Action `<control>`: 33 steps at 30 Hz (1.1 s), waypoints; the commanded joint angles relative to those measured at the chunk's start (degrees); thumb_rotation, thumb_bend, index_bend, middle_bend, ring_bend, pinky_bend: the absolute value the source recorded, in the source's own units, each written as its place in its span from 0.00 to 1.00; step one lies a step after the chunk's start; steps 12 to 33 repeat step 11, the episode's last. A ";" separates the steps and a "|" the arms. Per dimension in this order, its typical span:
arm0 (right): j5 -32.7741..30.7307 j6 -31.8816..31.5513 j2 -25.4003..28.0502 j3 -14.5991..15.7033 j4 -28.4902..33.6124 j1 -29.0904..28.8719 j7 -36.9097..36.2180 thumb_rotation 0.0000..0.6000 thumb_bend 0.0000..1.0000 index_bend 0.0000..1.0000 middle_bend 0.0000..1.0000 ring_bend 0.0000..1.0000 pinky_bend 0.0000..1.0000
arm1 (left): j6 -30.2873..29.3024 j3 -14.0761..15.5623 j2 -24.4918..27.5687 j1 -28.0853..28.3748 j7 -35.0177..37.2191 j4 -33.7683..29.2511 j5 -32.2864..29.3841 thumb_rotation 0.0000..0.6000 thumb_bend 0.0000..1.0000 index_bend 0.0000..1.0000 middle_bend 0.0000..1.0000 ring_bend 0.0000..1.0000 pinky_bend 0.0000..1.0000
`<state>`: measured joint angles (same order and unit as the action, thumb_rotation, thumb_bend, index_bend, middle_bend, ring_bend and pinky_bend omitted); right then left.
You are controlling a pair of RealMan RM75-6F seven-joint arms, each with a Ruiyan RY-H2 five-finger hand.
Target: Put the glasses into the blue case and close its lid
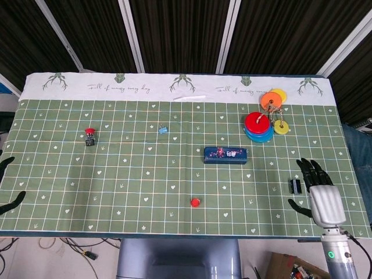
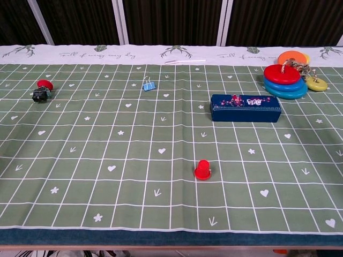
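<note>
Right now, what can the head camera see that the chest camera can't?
Only the head view shows the right hand, fingers spread and holding nothing, by the table's right edge beside a small black thing. It also catches dark fingers of the left hand at the far left. The chest view shows nothing extra, only a closer look. Both show the closed blue case, the red cap, the blue clip, the red button and the stacked rings.
</note>
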<state>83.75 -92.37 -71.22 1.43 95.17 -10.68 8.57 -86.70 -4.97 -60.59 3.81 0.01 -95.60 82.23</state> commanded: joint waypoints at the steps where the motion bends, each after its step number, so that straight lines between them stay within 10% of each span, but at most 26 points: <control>1: 0.61 -3.41 -1.01 1.47 -1.71 3.54 4.21 1.00 0.23 0.05 0.08 0.05 0.20 | 0.01 0.15 0.11 0.11 0.16 0.26 0.56 1.00 0.23 0.13 0.00 0.00 0.00; 9: 3.00 -7.97 -2.30 1.35 -3.16 7.05 10.81 1.00 0.23 0.04 0.08 0.05 0.20 | 1.55 -0.10 1.46 0.89 7.99 9.16 1.25 1.00 0.23 0.13 0.00 0.00 0.00; 33: 2.53 -7.71 -1.86 0.96 -2.58 7.35 11.07 1.00 0.23 0.04 0.08 0.05 0.20 | 1.61 -0.05 1.21 0.96 8.05 9.50 1.33 1.00 0.23 0.13 0.00 0.00 0.00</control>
